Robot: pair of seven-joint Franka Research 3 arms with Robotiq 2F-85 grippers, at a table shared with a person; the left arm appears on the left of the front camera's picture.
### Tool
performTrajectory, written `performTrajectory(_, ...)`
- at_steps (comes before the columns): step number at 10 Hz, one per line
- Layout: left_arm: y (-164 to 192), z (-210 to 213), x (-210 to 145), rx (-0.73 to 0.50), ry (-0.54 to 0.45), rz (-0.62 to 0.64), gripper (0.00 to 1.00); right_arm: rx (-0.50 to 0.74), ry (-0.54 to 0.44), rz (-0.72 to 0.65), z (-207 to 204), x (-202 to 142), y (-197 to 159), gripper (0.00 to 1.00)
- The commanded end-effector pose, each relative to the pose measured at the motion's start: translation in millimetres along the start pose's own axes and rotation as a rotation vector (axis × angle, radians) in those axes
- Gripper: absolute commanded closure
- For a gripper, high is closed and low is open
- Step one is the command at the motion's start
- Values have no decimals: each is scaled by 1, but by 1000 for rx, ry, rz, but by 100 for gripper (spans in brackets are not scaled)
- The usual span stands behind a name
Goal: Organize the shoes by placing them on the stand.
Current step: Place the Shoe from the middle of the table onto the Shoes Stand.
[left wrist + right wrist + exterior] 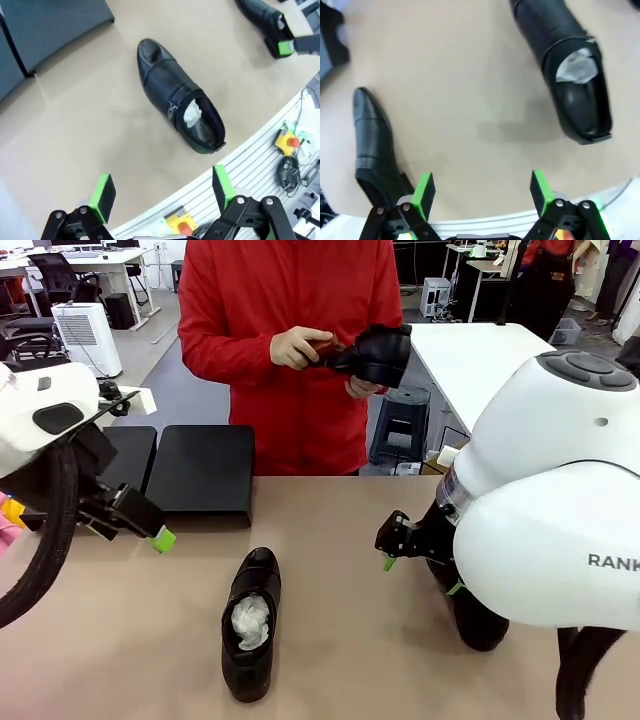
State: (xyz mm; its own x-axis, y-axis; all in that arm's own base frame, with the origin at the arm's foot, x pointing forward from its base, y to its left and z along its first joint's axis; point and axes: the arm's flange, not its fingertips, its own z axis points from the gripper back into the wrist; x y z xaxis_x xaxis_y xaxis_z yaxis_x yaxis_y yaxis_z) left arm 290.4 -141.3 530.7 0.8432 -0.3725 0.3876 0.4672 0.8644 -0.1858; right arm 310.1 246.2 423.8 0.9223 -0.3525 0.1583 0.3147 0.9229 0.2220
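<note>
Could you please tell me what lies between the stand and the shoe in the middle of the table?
Nothing does. In the front view, the stretch of table between the stand and the shoe is bare.

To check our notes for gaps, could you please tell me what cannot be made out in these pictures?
- Front view: the right-hand shoe is mostly hidden behind the right arm.
- Front view: the stand has its left platform partly covered by the left arm.
- Front view: the person's hand covers most of what it presses against the held shoe.
- Left wrist view: the right-hand shoe's far end is cut off by the top edge.
</note>
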Motion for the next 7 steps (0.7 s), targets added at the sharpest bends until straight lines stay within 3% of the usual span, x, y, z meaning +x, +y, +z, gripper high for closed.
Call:
performTrajectory(1,8,-1,6,-9,-55,-32,0,0,-5,-24,2,4,-3,0)
performTrajectory(2,0,0,0,0,0,0,0,-37,-10,-51,-1,3,5,0)
performTrajectory(3,-26,-25,3,-40,82,24,0,-50,-42,-145,9,22,-5,0)
performTrajectory(5,-71,-73,13,-87,129,223,0,-60,-100,-245,30,44,-34,0)
performTrajectory(7,-103,-107,24,-10,202,297,0,-35,-90,-339,36,54,-58,0)
